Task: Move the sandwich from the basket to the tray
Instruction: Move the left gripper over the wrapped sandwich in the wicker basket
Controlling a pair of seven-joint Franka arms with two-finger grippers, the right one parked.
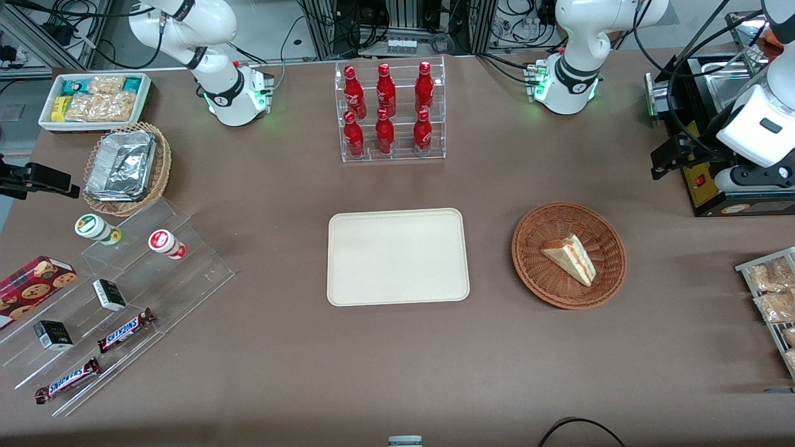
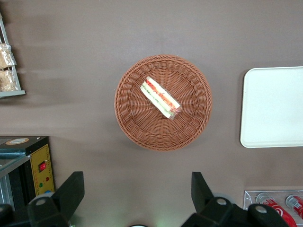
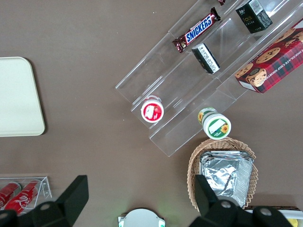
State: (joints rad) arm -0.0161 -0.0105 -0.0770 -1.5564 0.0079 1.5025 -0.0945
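Observation:
The sandwich, a white wedge with red and green filling along its edge, lies in the round reddish-brown basket. The cream tray sits flat beside the basket, toward the parked arm's end, with nothing on it. My left gripper hangs high above the table, farther from the front camera than the basket and well apart from it. It is open, with nothing between its black fingers.
A clear rack of red bottles stands farther from the front camera than the tray. A black and yellow appliance sits near my gripper. A wire shelf of snack packets lies at the working arm's end.

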